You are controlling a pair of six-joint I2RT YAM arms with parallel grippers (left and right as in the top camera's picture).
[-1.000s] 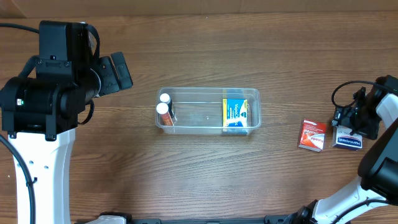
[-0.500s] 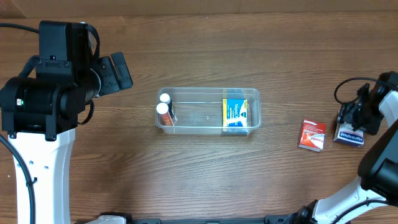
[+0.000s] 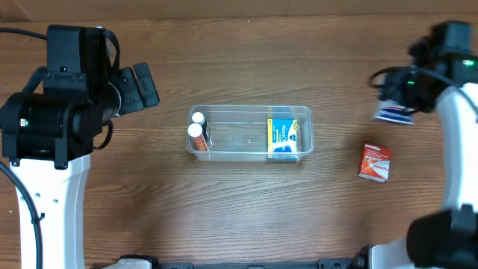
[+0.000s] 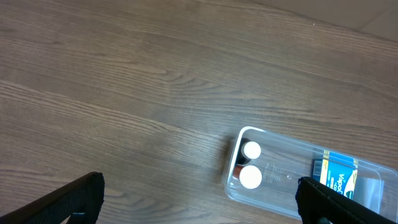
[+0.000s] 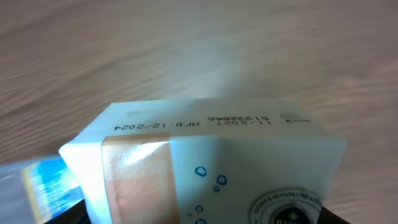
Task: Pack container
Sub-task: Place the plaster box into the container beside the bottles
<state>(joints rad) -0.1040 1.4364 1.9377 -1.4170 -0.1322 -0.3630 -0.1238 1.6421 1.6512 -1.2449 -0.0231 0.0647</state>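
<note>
Currently, the table [image 3: 239,217] carries the container [image 3: 239,139] at ctr, between both arms. L gripper [image 4: 199,186] hangs well left of it, fingers spread wide, empty. R gripper [image 3: 398,106] is raised near the far right, fingers clamped on a white box [image 5: 205,162].

Container contents: blue box [image 3: 281,138] at R end, two bottles [image 3: 196,124] at L end, mid section free. Red box [image 3: 375,162] lies on the table, well right of the container.

Risks, est.:
- Shallow grip: white box slips in transit.
- Off-ctr descent: box catches the rim or lands on the blue box.
- Overshoot left: bottles tip.
</note>
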